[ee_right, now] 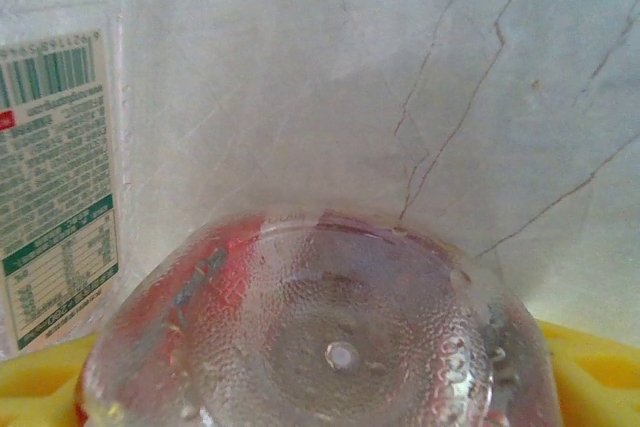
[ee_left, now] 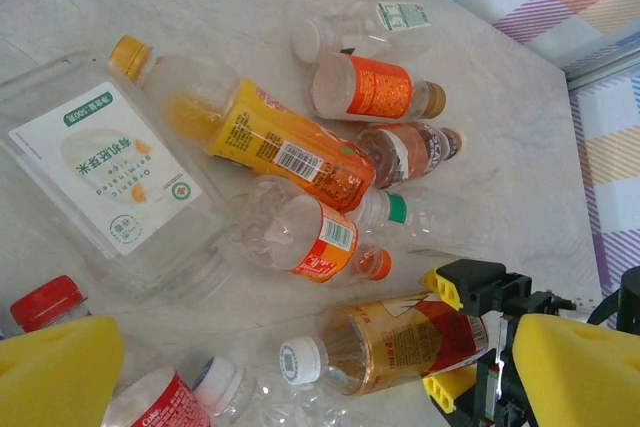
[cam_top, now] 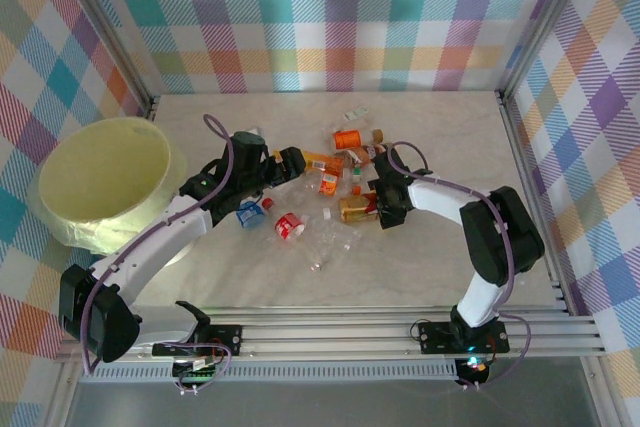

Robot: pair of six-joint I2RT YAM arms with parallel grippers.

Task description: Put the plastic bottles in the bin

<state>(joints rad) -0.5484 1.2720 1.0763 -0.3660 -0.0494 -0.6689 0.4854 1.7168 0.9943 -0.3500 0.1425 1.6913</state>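
The bin sits left of the bottles on the table.

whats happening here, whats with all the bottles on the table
A robot is clearing plastic bottles off the table into the pale yellow bin at the left, which looks empty so far. The right claw straddles the base of an amber bottle lying on its side; whether it grips firmly yet is unclear. The left claw hangs open over the pile, holding nothing.
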